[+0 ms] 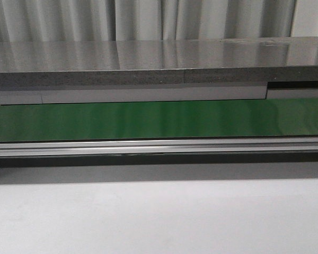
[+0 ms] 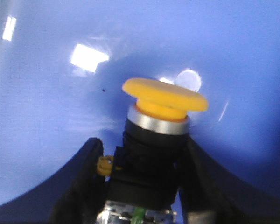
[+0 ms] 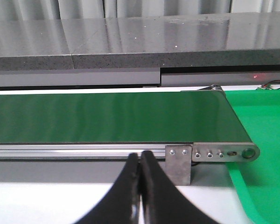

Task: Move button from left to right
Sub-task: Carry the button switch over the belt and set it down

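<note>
In the left wrist view the button (image 2: 165,95) fills the middle: a round yellow-orange cap, a silver ring and a black blocky body with a green mark at its base. My left gripper (image 2: 143,142) is shut on the black body, one dark finger (image 2: 86,177) on each side. Behind it is a glossy blue surface (image 2: 46,116). My right gripper (image 3: 140,156) is shut with nothing between its fingers, near the front rail of the green conveyor belt (image 3: 107,116). Neither gripper nor the button shows in the front view.
The green belt (image 1: 159,119) runs across the front view with a metal rail (image 1: 159,146) before it and a grey stone ledge (image 1: 148,58) behind. White tabletop (image 1: 159,217) lies in front. The belt's end bracket (image 3: 178,163) and a bright green surface (image 3: 266,140) show in the right wrist view.
</note>
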